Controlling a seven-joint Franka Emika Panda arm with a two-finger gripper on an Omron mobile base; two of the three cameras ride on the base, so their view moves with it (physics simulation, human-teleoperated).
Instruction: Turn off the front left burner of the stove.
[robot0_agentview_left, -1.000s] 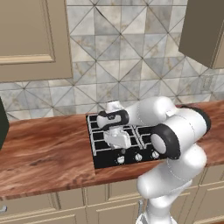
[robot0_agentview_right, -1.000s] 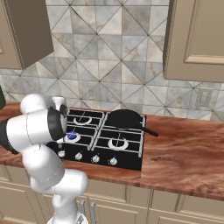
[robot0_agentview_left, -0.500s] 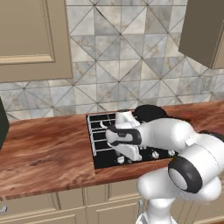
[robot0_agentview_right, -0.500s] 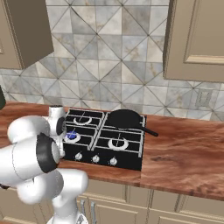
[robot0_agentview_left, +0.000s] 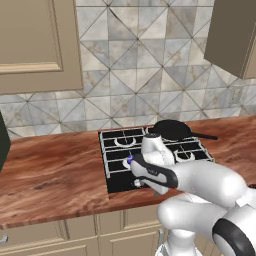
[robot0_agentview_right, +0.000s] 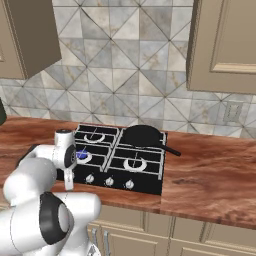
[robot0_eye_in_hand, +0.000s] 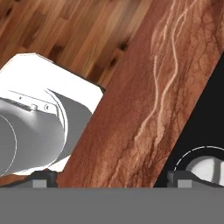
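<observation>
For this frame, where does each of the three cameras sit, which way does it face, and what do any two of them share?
Left base view: behind the arm to its left, looking forward and down at the stove; the white arm rises lower right.
Right base view: behind to its right, facing the same stove; the arm rises lower left.
Hand view: on the hand, looking down past the open gripper at the wooden counter and the stove edge.
Both base views share the frying pan.

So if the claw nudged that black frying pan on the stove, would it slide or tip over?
The frying pan looks low and wide, so it would probably not tip. It sits on the stove's wire grates, so it would likely scrape and catch rather than glide. Pushed at its long handle, which sticks out sideways, it might swivel.
</observation>
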